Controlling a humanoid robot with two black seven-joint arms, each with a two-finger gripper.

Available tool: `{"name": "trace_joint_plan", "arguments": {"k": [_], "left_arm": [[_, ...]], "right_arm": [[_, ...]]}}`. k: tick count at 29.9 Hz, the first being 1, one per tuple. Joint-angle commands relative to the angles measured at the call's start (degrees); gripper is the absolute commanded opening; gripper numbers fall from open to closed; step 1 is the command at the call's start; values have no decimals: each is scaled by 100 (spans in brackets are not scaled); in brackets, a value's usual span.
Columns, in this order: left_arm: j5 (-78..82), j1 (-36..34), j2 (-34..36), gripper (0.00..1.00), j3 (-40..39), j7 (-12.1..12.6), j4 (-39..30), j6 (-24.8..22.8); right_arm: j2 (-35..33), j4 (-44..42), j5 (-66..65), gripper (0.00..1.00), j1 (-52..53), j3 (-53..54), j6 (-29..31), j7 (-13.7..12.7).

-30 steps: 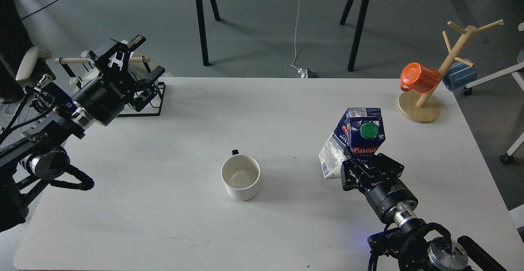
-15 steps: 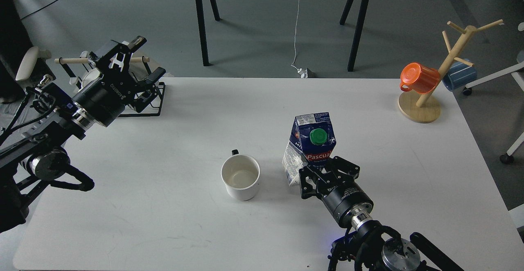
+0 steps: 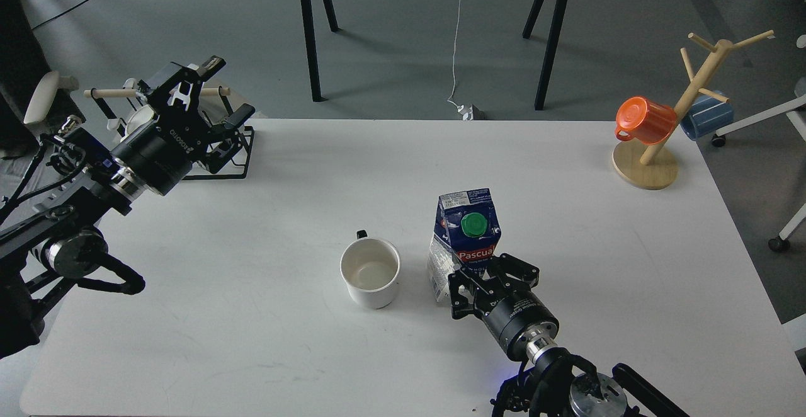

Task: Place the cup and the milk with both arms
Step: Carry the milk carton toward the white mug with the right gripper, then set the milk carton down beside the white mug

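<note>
The cup point(image 3: 370, 272), a white mug with a dark handle at its far side, stands upright and empty near the middle of the white table point(image 3: 315, 171). No smiley face shows from here. The milk point(image 3: 465, 240), a blue and white Pascual carton with a green cap, is upright just right of the cup. My right gripper point(image 3: 473, 272) is shut on the milk's lower part from the near side. My left gripper point(image 3: 217, 105) is open and empty at the far left, over the black wire rack, far from the cup.
A black wire rack point(image 3: 220, 152) with a wooden bar and mugs stands at the table's far left corner. A wooden mug tree point(image 3: 667, 133) at the far right holds an orange cup point(image 3: 643, 119) and a blue one point(image 3: 708, 114).
My right gripper has carried the milk leftward and a little nearer, from the right side of the table to beside the cup. The left arm has hardly moved.
</note>
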Motion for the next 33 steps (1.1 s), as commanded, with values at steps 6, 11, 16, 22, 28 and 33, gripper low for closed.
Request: {"name": "trace_joint_plan", "arguments": {"k": [6, 11, 16, 22, 28, 33], "left_arm": [[27, 35, 0, 87, -8, 0, 2, 1], [36, 44, 0, 87, -8, 0, 2, 1], [36, 44, 0, 87, -8, 0, 2, 1], [36, 79, 0, 87, -8, 0, 2, -8], [36, 79, 0, 87, -8, 0, 2, -8], [36, 79, 8, 87, -8, 0, 2, -8]], "right_arm": [[83, -120, 0, 43, 196, -132, -130, -18], [83, -164, 0, 70, 222, -167, -210, -27], [83, -165, 0, 84, 222, -167, -210, -18], [74, -147, 0, 97, 205, -167, -148, -27], [48, -103, -9, 97, 161, -176, -113, -53], [31, -86, -17, 97, 134, -245, -95, -62]]}}
